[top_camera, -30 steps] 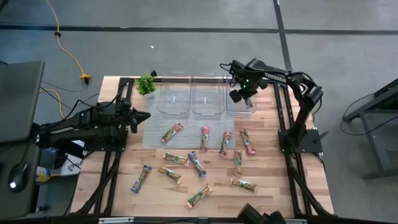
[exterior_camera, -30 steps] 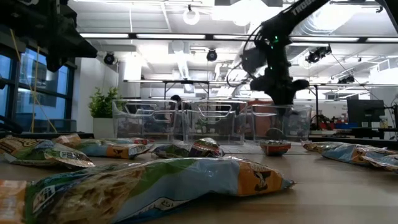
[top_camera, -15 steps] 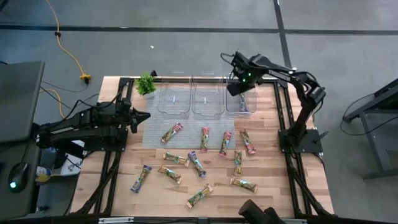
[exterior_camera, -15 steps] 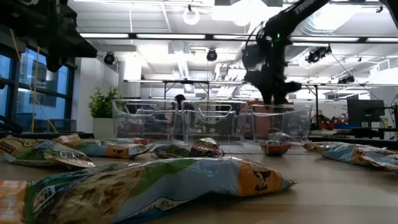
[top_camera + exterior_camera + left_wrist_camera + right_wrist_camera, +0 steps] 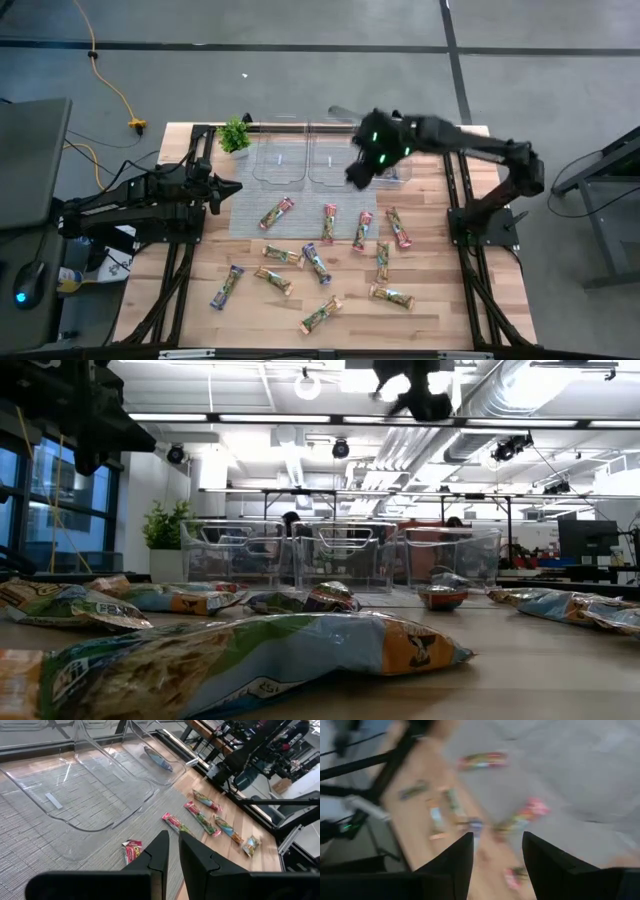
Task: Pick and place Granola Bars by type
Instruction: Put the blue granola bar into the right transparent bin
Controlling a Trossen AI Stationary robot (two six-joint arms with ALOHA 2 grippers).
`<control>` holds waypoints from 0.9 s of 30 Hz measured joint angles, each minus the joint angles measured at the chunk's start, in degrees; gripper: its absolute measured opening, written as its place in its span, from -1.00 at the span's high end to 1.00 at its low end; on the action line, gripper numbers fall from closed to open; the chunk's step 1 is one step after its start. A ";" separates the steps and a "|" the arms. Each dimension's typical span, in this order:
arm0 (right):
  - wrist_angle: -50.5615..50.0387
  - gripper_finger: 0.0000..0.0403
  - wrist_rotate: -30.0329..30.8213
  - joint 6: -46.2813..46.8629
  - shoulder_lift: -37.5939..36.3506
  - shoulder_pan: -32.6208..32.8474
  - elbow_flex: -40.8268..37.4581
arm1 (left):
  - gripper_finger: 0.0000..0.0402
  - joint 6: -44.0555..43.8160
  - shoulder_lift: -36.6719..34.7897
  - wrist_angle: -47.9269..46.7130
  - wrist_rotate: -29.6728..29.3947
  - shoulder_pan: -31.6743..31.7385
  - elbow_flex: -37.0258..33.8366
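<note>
- Right gripper (image 5: pixel 358 172): fingers apart, empty, above the bins' front edge.
- Nearest granola bars: pink bar (image 5: pixel 329 222), long axis toward the table's front edge.
- Left gripper (image 5: pixel 228 187): nearly closed, empty, waiting at the left edge.

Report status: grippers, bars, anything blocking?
Right gripper open, empty, above the bins' front edge. Left gripper shut, parked at mat's left. One bar in right bin; others loose on the table. Nothing blocking.

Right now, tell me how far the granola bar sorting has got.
Done: one bluish wrapped bar lies in the rightmost clear plastic bin. In hand: nothing; the right pincer hovers open and empty over the grey mat. The left pincer waits at the mat's left edge. Left: about eleven wrapped bars on the table.
</note>
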 joint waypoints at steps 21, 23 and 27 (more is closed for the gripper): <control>16.95 0.31 5.60 20.21 22.09 25.90 0.25 | 0.80 0.24 0.00 -0.39 3.89 0.00 0.00; 14.78 0.31 8.77 21.14 23.23 26.25 0.25 | 0.80 0.24 0.00 -0.43 3.50 0.00 0.00; 14.98 0.30 11.15 19.58 26.77 26.14 -0.07 | 0.80 0.22 0.01 -0.44 3.39 0.00 0.00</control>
